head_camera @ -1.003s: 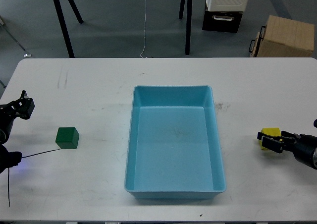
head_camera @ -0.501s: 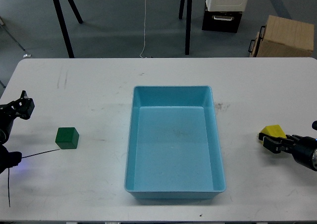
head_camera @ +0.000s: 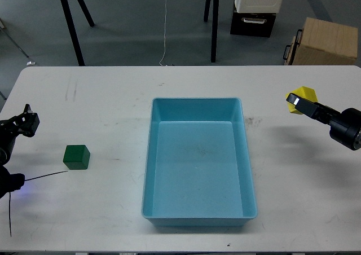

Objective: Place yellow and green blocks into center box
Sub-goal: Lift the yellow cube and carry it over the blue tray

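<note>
At the far left edge the robot's left gripper (head_camera: 22,121) is held well above the white worktop (head_camera: 96,210), seen small and dark, so whether its jaws are apart or together cannot be told; it holds nothing, and a thin black cable trails from that arm across the surface toward the green block (head_camera: 76,157); the block rests flat on the worktop, near the left gripper but clear of it and well apart from the tray, so it looks like the piece left for that arm to fetch. In the middle lies the center box (head_camera: 148,170), a shallow light-blue tray with its long side running away from the robot; its floor shows bare, so neither block is in it yet, and its central spot lets either arm reach it. To the right, the right gripper (head_camera: 297,103) is raised off the surface with its jaws clamped on the yellow block (head_camera: 301,95), which sits tilted, a corner uppermost; a soft shadow lies on the worktop below, fitting a lifted load. The block hangs just right of the tray's far right corner, outside the rim; the likely purpose of that height is to clear the rim on the way inward.
</note>
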You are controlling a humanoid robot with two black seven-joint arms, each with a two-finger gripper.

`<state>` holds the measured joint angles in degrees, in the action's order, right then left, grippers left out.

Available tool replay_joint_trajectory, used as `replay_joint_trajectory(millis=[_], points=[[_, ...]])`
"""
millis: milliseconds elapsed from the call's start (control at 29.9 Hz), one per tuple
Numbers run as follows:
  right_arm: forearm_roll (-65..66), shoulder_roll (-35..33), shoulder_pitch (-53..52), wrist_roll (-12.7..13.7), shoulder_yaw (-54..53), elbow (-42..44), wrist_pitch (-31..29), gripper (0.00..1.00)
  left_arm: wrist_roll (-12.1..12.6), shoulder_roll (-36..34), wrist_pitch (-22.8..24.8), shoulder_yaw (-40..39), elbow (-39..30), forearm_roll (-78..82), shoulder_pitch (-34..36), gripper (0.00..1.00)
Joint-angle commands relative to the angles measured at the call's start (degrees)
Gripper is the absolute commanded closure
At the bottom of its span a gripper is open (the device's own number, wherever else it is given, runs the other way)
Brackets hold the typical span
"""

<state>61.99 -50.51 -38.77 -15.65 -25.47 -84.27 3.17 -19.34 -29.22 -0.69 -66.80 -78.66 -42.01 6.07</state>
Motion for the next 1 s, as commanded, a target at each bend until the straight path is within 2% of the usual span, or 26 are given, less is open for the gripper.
replay_joint_trajectory(millis=[0, 201, 301, 635, 669, 769, 802, 969], points=[[-7.74, 3.57, -9.37, -0.70, 8.48, -0.37, -4.74, 0.83, -0.61, -0.05, -0.11, 0.00, -0.08, -0.09, -0.01, 0.00], [-8.37, 10.33, -17.30, -0.79, 22.03, 0.07, -6.77, 0.80, -0.97, -0.14, -0.72, -0.08, -0.09, -0.09, -0.01, 0.00], [-8.29, 12.89, -17.83, -0.70, 24.24, 0.07, -8.52, 0.79, -1.05, -0.22, -1.16, -0.08, -0.09, -0.09, -0.01, 0.00], [-8.11, 13.51, -17.57, -0.53, 27.40, 1.03, -9.41, 0.76, -0.97, -0.58, -1.25, -0.08, -0.09, -0.09, -0.01, 0.00], [-8.20, 13.51, -17.40, -0.44, 27.40, 1.21, -9.32, 0.73, -0.97, -0.58, -1.25, -0.08, -0.09, -0.09, -0.01, 0.00], [-8.55, 13.51, -17.13, -0.09, 27.40, 1.73, -8.62, 0.45, -0.97, -0.58, -1.25, -0.08, -0.09, -0.09, -0.01, 0.00], [-8.90, 13.60, -17.22, -0.09, 27.40, 2.00, -8.53, 0.39, -0.97, -0.58, -1.25, 0.00, -0.09, -0.09, 0.08, 0.00], [-9.86, 13.60, -17.74, -0.09, 26.97, 2.18, -8.36, 0.18, -0.97, -0.58, -1.25, -0.08, -0.09, -0.09, 0.08, 0.00]])
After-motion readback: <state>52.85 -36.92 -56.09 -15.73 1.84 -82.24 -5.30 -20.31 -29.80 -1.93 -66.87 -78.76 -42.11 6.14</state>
